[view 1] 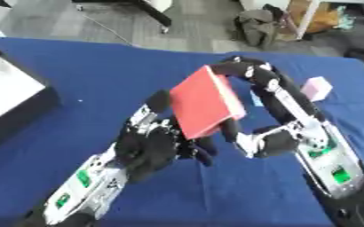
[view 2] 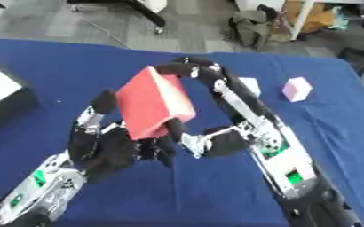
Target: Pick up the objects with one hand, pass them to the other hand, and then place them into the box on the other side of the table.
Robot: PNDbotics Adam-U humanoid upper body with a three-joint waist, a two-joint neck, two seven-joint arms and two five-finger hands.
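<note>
Hands meet above the blue table (view 1: 100, 80). The right hand (view 1: 274, 99) grips the red block (view 1: 207, 103), fingers curled over its top edge and thumb under it. The left hand (view 1: 150, 142) is open below, its fingers touching the block. A black box (view 1: 29, 113) stands at the left edge, and a pink cube (view 2: 296, 88) lies far right.

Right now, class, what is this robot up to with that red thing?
The robot is holding a red box up above the blue table, between both hands. The right hand curls over its top edge and far side, while the left hand meets its lower end from below, so it looks like a handover between hands. A black box waits at the table's left edge; a small pink block lies at the right.
</note>
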